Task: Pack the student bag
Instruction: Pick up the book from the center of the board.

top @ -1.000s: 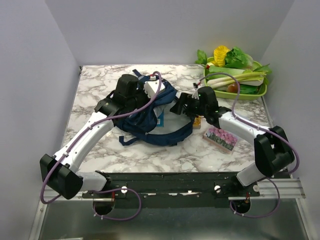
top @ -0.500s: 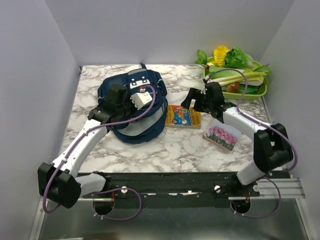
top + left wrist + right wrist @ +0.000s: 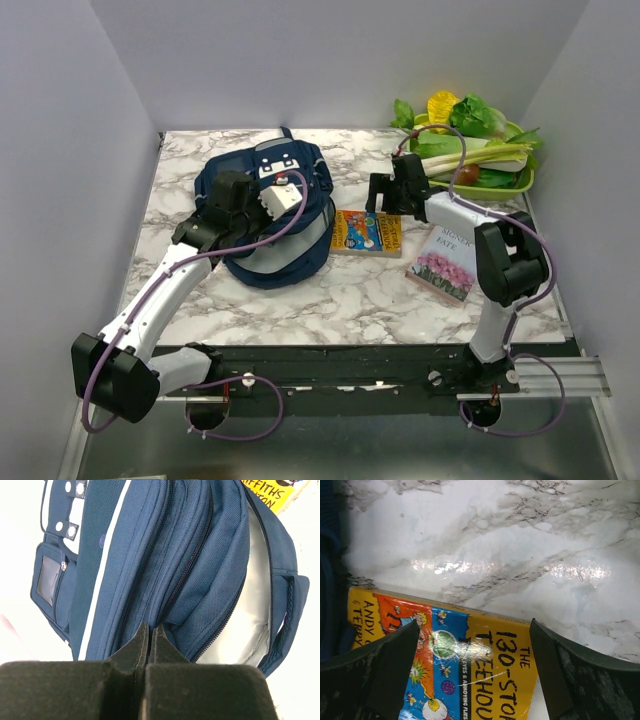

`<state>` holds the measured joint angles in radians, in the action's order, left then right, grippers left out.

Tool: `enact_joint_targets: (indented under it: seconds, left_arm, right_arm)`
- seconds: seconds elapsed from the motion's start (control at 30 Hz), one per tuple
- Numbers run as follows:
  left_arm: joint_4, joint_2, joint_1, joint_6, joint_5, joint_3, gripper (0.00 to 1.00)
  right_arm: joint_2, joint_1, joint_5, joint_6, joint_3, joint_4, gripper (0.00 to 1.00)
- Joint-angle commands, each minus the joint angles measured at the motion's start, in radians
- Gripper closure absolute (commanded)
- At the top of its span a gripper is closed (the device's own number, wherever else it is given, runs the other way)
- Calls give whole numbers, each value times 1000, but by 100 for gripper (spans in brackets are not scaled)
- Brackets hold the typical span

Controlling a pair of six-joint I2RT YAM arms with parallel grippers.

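Note:
The student bag (image 3: 268, 232), navy with a grey stripe, lies on the marble top left of centre. Its main compartment gapes toward the right and shows pale lining (image 3: 255, 605). My left gripper (image 3: 240, 205) is shut on the bag, its tips (image 3: 150, 627) pinching a fabric fold between the zipped pockets (image 3: 200, 555). A yellow paperback (image 3: 367, 232) lies flat just right of the bag's opening. My right gripper (image 3: 385, 195) stands wide open above the book's far edge (image 3: 470, 670), one finger on each side, holding nothing (image 3: 474, 625).
A second book with pink tulips on its cover (image 3: 445, 265) lies right of the paperback. A green tray of vegetables (image 3: 520, 182) sits at the back right corner. Grey walls close in the table on three sides.
One second ago the bag was bunched up between both grippers. Now its upper part is held up by the left gripper over a partly open compartment, the yellow paperback shows beside it, and the right gripper has drawn back toward the tray.

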<state>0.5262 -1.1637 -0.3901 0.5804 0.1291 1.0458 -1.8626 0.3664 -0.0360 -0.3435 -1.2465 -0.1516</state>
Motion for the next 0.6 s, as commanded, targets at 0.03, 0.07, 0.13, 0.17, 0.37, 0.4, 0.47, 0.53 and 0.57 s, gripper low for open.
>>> enact_joint_targets:
  seconds: [0.03,0.07,0.13,0.17,0.37,0.4,0.47,0.53,0.57]
  left_arm:
    - [4,32,3,-53,-6,28,100]
    - [5,32,5,-60,-6,29,100]
    - [6,30,3,-63,1,42,100]
    - [3,30,3,-65,4,43,100]
    - [-5,24,3,-80,23,52,100]
    - [-5,24,2,-83,23,56,100]
    - [-3,25,2,-85,21,60,100]
    - [-5,30,2,-82,18,60,100]
    - [-11,32,2,-77,15,59,100]
  right_arm:
    - [-69,-4,2,72,-53,-63,0]
    - [-76,-4,30,70,-62,-89,0]
    - [-70,-3,111,48,-48,-123,0]
    - [-55,-1,128,34,-24,-120,0]
    - [58,17,136,-11,116,-40,0]
    - [77,22,84,-15,119,-64,0]
    - [111,22,7,-57,122,-118,0]
    - [166,20,-41,-95,131,-167,0]
    - [183,22,-48,-106,136,-184,0]
